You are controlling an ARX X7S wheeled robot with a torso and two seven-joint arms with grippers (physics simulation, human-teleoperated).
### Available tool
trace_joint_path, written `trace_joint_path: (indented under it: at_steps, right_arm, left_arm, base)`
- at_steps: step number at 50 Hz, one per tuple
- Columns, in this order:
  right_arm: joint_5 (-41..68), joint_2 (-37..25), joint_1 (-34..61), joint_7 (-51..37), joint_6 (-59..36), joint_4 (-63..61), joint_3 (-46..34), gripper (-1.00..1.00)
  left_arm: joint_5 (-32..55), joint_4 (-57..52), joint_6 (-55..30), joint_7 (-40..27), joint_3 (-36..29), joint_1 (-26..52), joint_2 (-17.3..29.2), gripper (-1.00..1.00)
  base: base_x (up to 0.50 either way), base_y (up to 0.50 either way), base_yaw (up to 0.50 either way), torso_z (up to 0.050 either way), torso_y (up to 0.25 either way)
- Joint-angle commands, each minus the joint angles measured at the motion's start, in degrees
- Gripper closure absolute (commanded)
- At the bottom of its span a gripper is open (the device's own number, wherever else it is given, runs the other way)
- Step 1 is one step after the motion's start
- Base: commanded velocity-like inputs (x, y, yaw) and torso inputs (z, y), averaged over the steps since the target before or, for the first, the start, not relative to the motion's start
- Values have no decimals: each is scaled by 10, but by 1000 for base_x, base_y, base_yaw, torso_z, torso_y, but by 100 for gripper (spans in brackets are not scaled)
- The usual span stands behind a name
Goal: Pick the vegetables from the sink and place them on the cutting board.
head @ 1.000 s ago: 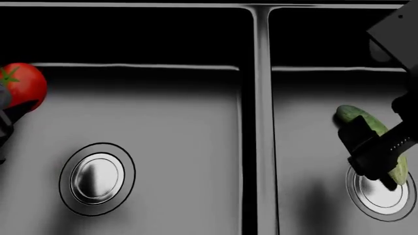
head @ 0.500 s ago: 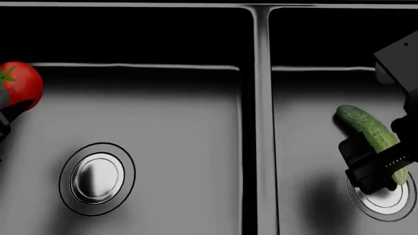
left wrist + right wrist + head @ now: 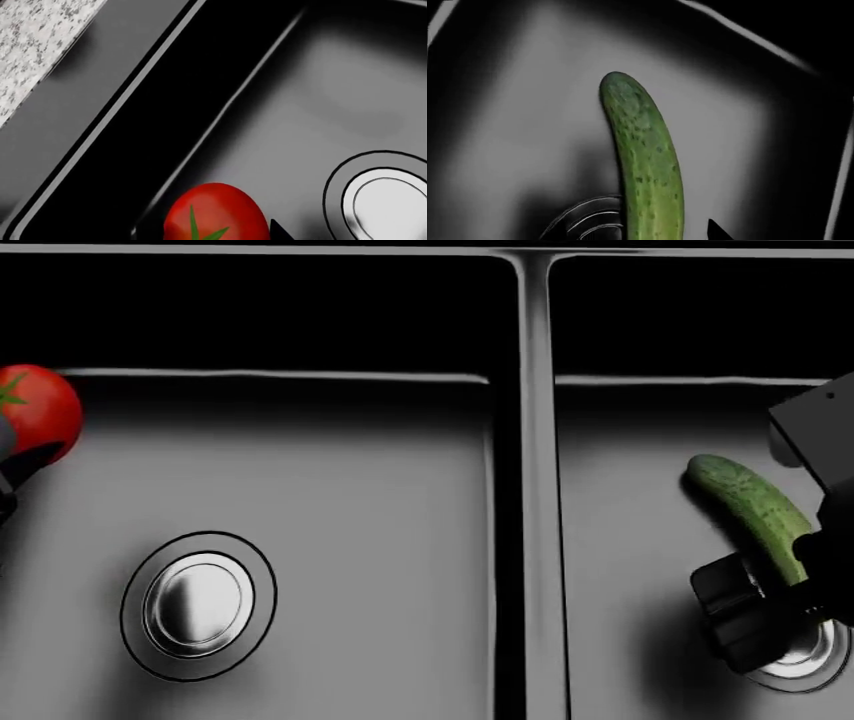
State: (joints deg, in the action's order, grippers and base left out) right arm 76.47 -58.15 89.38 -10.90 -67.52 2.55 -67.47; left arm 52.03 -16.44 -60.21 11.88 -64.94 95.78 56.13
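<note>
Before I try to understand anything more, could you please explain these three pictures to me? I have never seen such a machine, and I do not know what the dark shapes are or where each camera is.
These are computer-simulated pictures of a robot with two arms working over a black double sink. The wide picture comes from a camera on the robot's head, looking down. The other two come from cameras near each hand.

In the left basin, a red tomato sits at the picture's edge, and the dark shape against it is part of the left hand. Its wrist camera shows the same tomato up close, and a round silver drain nearby.

In the right basin lies a green cucumber, its near end over the other drain. The right hand sits at that end. Whether either hand has actually gripped anything, I cannot tell. No cutting board is visible.
</note>
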Motion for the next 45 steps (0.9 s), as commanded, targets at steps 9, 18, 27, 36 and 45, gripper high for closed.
trace_joint_path:
  at_steps: [9,18,27,36,45]
  right_arm:
    - [-1,-27,-39,-20,34,0,2,-100]
    - [17,-32,-75,-39,57,-9,3,-100]
    - [23,-37,-92,-49,64,-14,1,100]
    - [12,-45,-69,-37,48,-27,1,100]
    - [-25,-34,41,16,-24,-31,5,100]
  left_arm:
    - [6,-1,-19,-3,2,16,-8,100]
    - [5,-3,-30,2,0,28,-7,100]
    - [1,0,-29,4,-2,29,-10,100]
    - [17,14,-3,-23,28,14,-13,100]
    - [26,9,21,-29,42,2,-6,100]
  base:
    - [0,0,0,0,0]
    - [0,0,0,0,0]
    - [0,0,0,0,0]
    - [0,0,0,0,0]
    - [0,0,0,0,0]
